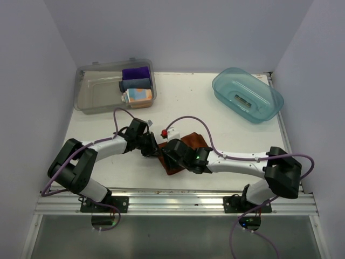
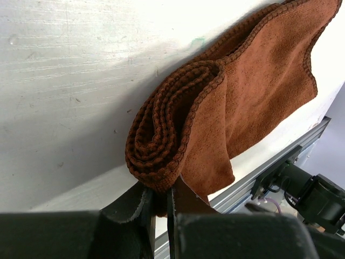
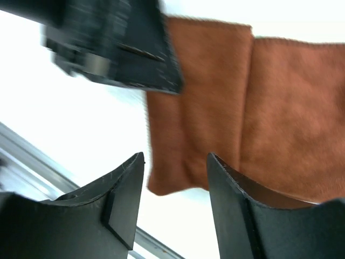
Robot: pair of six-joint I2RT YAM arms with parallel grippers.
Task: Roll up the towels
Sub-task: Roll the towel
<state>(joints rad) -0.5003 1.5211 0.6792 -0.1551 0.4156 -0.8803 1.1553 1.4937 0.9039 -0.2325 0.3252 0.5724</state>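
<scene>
While our left tool (image 2: 161, 197) pinches the rust-brown towel (image 2: 264, 81), our right tool (image 3: 176, 161) gapes empty. The bin (image 1: 94, 93) holds purple cloth (image 1: 135, 72), grey-blue cloth (image 1: 136, 83), patterned towel (image 1: 138, 96).

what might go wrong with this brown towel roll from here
The left gripper pinches only one end of the brown towel, and the coils look loose, so the roll may spring open. The right gripper is open above the flat part and holds nothing, so that part could drag or bunch. The two grippers are close and might bump.
</scene>
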